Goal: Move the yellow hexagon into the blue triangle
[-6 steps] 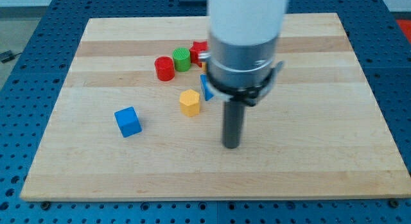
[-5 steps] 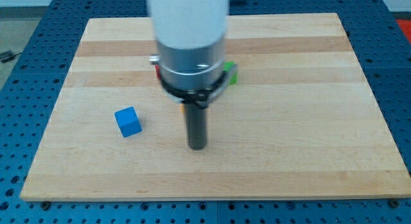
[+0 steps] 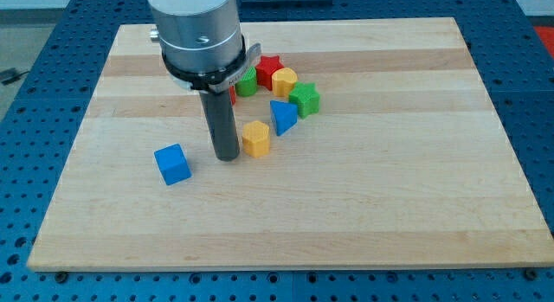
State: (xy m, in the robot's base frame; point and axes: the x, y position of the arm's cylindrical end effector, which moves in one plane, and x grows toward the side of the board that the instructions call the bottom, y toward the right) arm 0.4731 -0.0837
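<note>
Wooden board (image 3: 389, 207) on a blue pegboard bench (image 3: 537, 120). My tip (image 3: 227, 157) is down on the board, just left of the yellow hexagon (image 3: 256, 138), very close or touching, can't tell which. No pincer here, only the rod. The blue triangle (image 3: 282, 117) sits just up-right of the hexagon. Blue cube (image 3: 172, 163) lies toward the left edge. Red star (image 3: 269, 68), yellow heart (image 3: 284, 80), green star (image 3: 305, 99), and green cylinder (image 3: 247, 81) cluster toward the top edge.
</note>
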